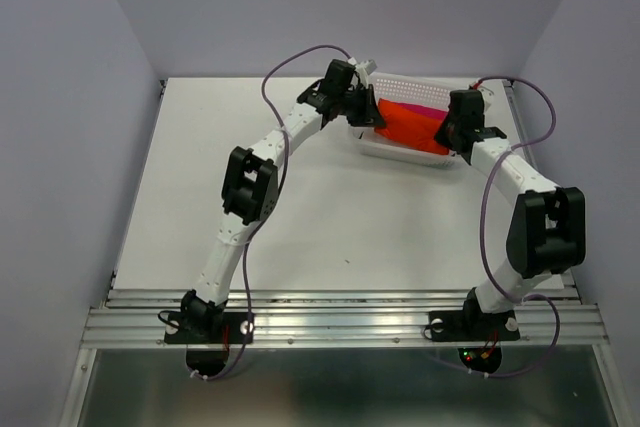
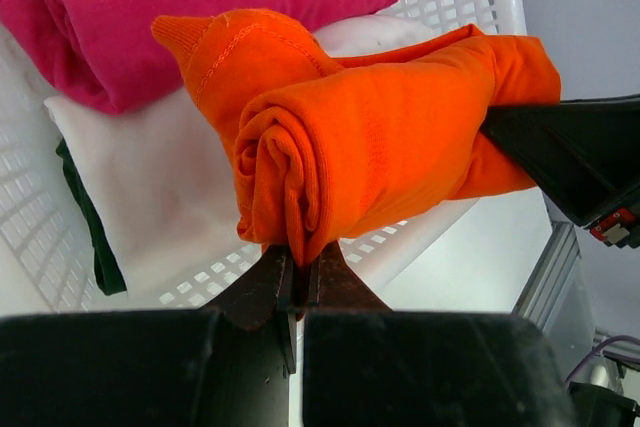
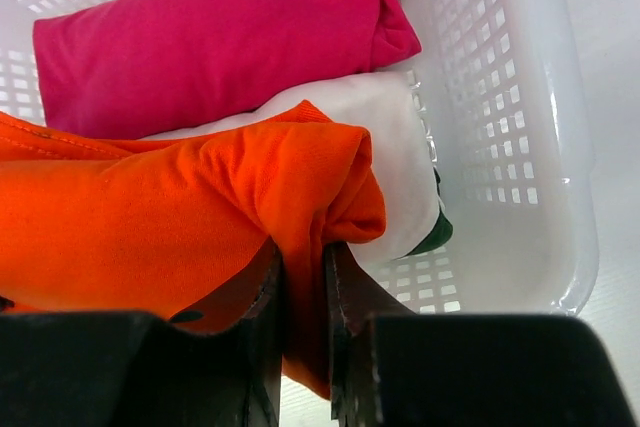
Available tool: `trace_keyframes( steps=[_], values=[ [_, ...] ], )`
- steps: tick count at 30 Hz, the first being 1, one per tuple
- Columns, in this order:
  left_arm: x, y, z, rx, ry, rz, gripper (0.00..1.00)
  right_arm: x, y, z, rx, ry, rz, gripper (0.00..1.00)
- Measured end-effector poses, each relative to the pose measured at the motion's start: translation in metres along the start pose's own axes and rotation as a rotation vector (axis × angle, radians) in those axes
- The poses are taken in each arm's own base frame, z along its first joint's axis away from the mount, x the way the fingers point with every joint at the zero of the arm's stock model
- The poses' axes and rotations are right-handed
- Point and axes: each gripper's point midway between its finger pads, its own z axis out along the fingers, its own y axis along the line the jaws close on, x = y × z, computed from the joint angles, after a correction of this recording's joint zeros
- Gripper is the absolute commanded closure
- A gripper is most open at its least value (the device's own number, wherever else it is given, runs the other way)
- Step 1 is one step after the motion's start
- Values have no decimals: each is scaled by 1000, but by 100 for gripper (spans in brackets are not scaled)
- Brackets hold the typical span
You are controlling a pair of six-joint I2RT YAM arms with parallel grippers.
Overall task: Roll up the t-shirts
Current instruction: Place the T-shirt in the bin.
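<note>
The orange-red t-shirt [image 1: 412, 125] is rolled into a long bundle and hangs between my two grippers over the white basket [image 1: 420, 87]. My left gripper [image 2: 298, 265] is shut on the roll's spiral end [image 2: 330, 162]. My right gripper [image 3: 303, 257] is shut on the other end of the roll [image 3: 180, 217]. In the top view the left gripper [image 1: 366, 110] is at the basket's left end and the right gripper [image 1: 450, 133] at its right end.
Inside the basket [image 3: 520, 97] lie a rolled magenta shirt [image 3: 220, 32], a rolled white shirt [image 3: 400, 147] and a dark green one [image 2: 95, 237] under it. The basket stands at the back right of the white table [image 1: 200, 167].
</note>
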Motion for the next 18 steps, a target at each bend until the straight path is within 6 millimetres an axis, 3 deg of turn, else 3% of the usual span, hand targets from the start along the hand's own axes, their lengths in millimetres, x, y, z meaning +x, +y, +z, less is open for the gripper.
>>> trace_keyframes(
  steps=[18],
  values=[
    [28, 25, 19, -58, 67, -40, 100, 23, -11, 31, -7, 86, -20, 99]
  ],
)
